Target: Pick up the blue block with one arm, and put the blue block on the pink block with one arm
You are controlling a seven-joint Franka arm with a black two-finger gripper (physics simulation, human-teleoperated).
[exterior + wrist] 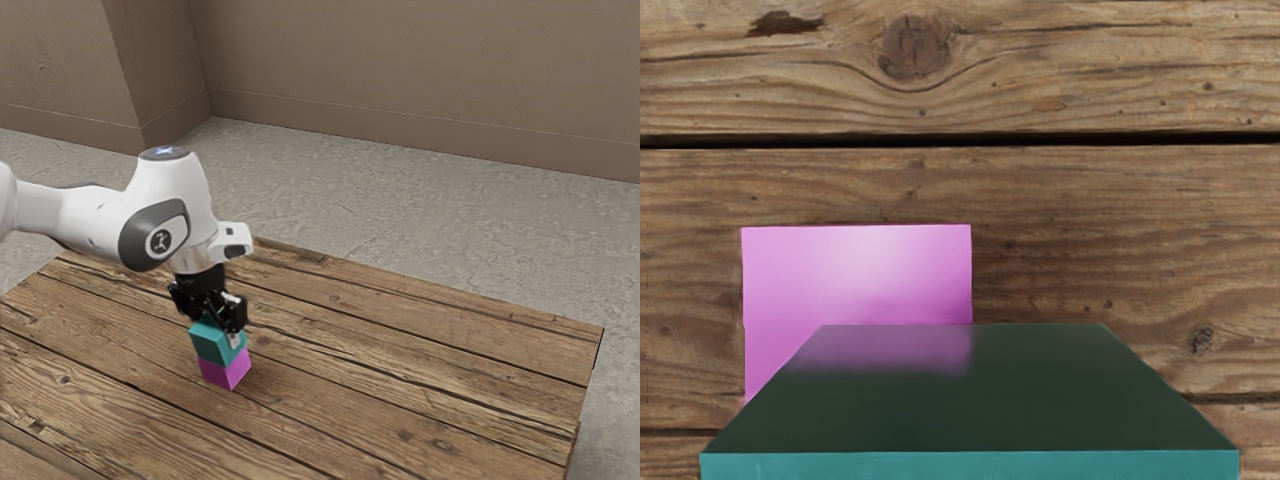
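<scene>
Two blocks stand stacked near the middle of the table: our blue block, which renders teal, sits on the pink block. It is shifted a little toward the exterior view's left, so the pink one juts out below it on the right. Our gripper grasps the blue block from above. Its far finger is hidden behind the block, and the hand covers part of the block's top.

In the wrist view the blue block lies just under our hand, cut off at the picture's edge. It covers the near part of the pink block.

The blue block looks cubic, so we make out no long axis. Its top is level and its edges follow the plank grain. Our arm reaches in from the exterior view's left, with the wrist bent straight down.
</scene>
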